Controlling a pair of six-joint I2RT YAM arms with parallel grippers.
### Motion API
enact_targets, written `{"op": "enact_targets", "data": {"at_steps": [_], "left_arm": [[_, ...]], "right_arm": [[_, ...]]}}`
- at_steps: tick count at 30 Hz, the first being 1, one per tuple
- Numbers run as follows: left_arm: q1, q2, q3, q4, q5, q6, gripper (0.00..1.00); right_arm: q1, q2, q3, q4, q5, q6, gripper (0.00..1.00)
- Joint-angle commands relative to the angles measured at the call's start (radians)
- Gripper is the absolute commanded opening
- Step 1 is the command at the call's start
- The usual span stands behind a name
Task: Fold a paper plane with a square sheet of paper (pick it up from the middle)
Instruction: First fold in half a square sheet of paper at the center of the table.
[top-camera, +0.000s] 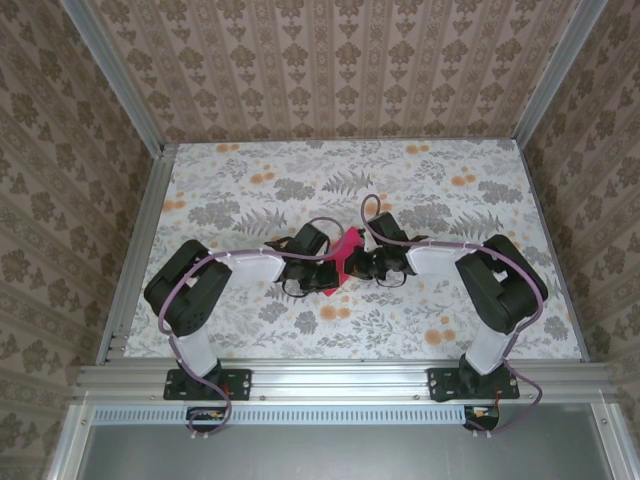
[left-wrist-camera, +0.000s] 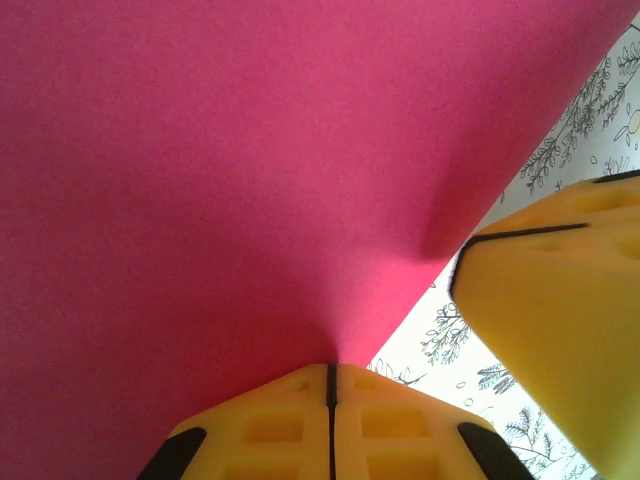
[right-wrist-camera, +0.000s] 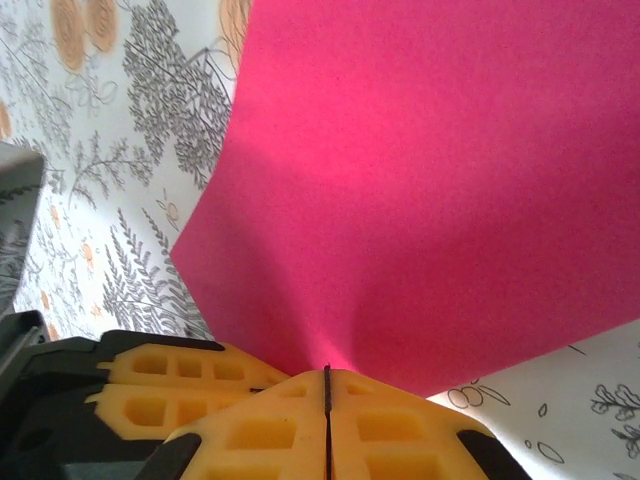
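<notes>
The square sheet of paper (top-camera: 347, 258) is bright magenta and stands lifted between both grippers at mid-table. My left gripper (left-wrist-camera: 331, 372) is shut on the sheet (left-wrist-camera: 250, 170), pinching it at a crease that rises from the fingertips. My right gripper (right-wrist-camera: 327, 372) is shut on the sheet (right-wrist-camera: 440, 190) in the same way, from the opposite side. In the top view the left gripper (top-camera: 328, 268) and the right gripper (top-camera: 364, 264) almost meet at the paper. The paper plane is not yet folded.
The table (top-camera: 430, 190) has a floral-print top, with patterned walls on three sides and an aluminium rail (top-camera: 340, 378) at the near edge. One yellow finger of the right gripper (left-wrist-camera: 560, 320) looms close in the left wrist view.
</notes>
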Motion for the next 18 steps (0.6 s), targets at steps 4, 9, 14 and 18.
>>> {"op": "enact_targets", "data": {"at_steps": [4, 9, 14, 18], "left_arm": [[-0.002, 0.037, 0.000, -0.104, -0.029, 0.003, 0.07], [-0.002, 0.041, -0.001, -0.120, -0.030, 0.007, 0.08], [-0.001, 0.047, -0.012, -0.145, -0.031, 0.005, 0.08], [-0.002, 0.046, -0.023, -0.152, -0.032, 0.004, 0.08]], "right_arm": [[0.012, 0.073, 0.021, -0.024, -0.046, -0.044, 0.09], [0.010, 0.096, 0.036, -0.060, -0.002, -0.063, 0.10], [-0.001, 0.096, 0.063, -0.101, 0.047, -0.070, 0.11], [-0.014, 0.097, 0.086, -0.116, 0.069, -0.071, 0.12]]}}
